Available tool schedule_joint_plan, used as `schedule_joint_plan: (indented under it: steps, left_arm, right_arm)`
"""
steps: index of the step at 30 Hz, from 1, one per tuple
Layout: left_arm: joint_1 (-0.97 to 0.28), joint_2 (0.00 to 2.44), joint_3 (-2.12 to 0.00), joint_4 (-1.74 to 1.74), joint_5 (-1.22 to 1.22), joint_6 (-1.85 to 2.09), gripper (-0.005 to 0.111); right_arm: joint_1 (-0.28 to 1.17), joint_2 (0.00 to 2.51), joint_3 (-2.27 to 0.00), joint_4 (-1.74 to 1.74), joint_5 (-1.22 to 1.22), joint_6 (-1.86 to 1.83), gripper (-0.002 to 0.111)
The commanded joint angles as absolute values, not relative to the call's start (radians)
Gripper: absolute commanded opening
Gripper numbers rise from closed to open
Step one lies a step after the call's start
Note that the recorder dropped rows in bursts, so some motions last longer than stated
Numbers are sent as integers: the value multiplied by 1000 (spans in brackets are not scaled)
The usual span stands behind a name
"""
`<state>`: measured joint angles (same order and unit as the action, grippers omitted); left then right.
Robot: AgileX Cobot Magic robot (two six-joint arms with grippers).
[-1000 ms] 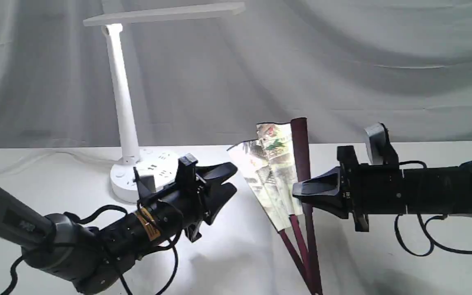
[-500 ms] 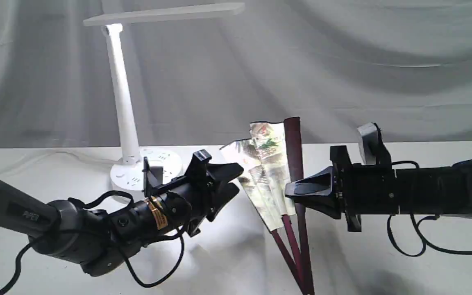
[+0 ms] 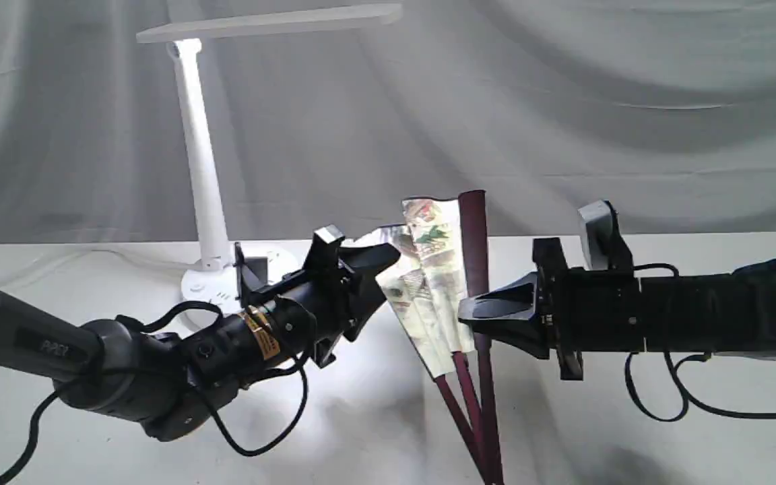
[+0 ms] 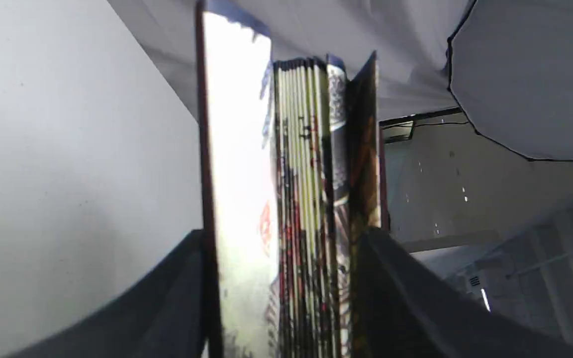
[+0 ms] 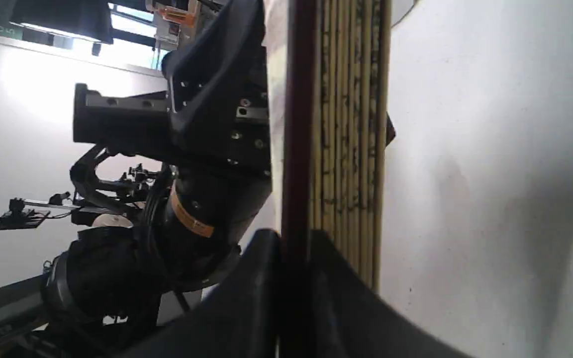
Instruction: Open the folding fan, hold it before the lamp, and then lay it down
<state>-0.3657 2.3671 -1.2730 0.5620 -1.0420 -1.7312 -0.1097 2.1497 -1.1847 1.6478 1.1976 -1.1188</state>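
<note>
Left gripper (image 3: 385,280), jaws spread, has advanced to straddle loose pleats of the folding fan (image 3: 428,269); right gripper (image 3: 467,314) stays clamped on its maroon rib (image 3: 473,229), so spreading can start.

The folding fan (image 3: 436,269) runs off the exterior view's edge at six o'clock, its pivot unseen. The left gripper (image 3: 384,279) covers part of the lamp (image 3: 201,175) base.

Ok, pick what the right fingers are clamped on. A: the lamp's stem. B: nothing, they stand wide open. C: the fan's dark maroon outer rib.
C: the right wrist view shows the right fingers pinching the maroon outer rib of the folding fan.
</note>
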Motion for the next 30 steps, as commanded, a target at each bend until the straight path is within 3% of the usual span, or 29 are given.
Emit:
schedule_joint_plan:
  steps: [1, 14, 21, 26, 30]
  left_arm:
    - [-372, 2366, -1279, 577, -1026, -1754, 45]
    - [-372, 2399, -1279, 571, -1102, -1760, 45]
    - [-372, 2401, -1279, 569, -1104, -1779, 24]
    - [-372, 2401, -1279, 569, -1123, -1777, 0]
    - [-372, 2401, -1279, 569, -1185, -1799, 0]
  right_arm:
    - [-104, 2134, -1188, 1667, 1221, -1129, 0]
    - [-90, 2134, -1188, 1665, 1221, -1131, 0]
    - [-90, 2134, -1188, 1663, 1221, -1131, 0]
    - [-90, 2134, -1188, 1653, 1221, -1133, 0]
    - [-90, 2134, -1188, 1644, 1221, -1133, 10]
